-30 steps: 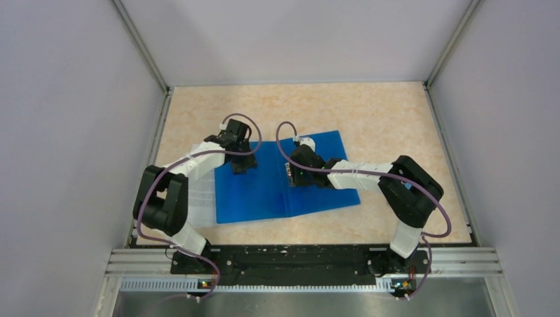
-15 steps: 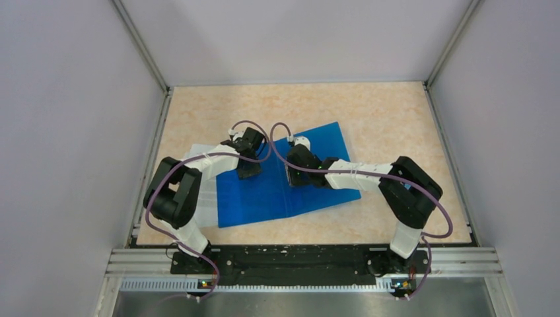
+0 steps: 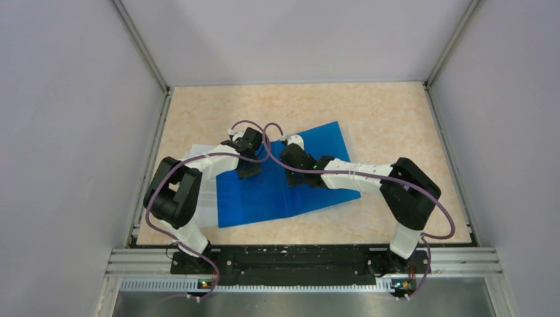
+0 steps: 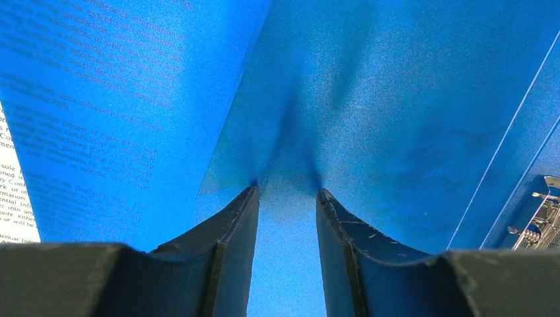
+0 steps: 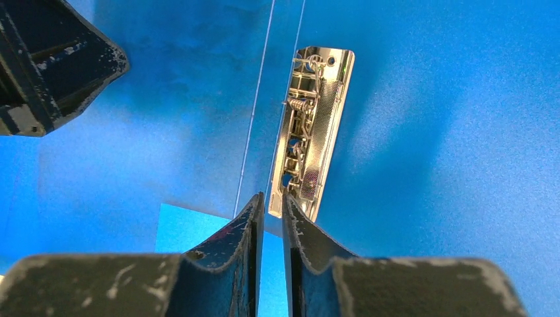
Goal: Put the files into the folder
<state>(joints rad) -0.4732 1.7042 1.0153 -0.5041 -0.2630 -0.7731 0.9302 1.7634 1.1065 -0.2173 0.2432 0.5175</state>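
The blue folder [image 3: 317, 148] lies open on the table, with its metal clip [image 5: 310, 125] at the spine. The files [image 3: 201, 188] are white printed sheets that stick out at the left from under the folder's left cover. In the left wrist view their text shows through that cover, with bare paper [image 4: 10, 191] at the edge. My left gripper [image 3: 245, 172] is open, its tips [image 4: 287, 191] pressing down on the left cover. My right gripper [image 3: 292, 173] is shut to a thin gap, its tips [image 5: 273, 196] at the near end of the clip, holding nothing.
Grey enclosure walls [image 3: 79, 132] stand close on the left, right and back of the beige table [image 3: 383, 112]. A metal rail [image 3: 297, 261] runs along the front edge by the arm bases. The two grippers are a few centimetres apart over the folder.
My left gripper has moved down onto the folder's left cover. My right gripper has shifted a little left along the spine. The folder has turned slightly, its right side toward the back.
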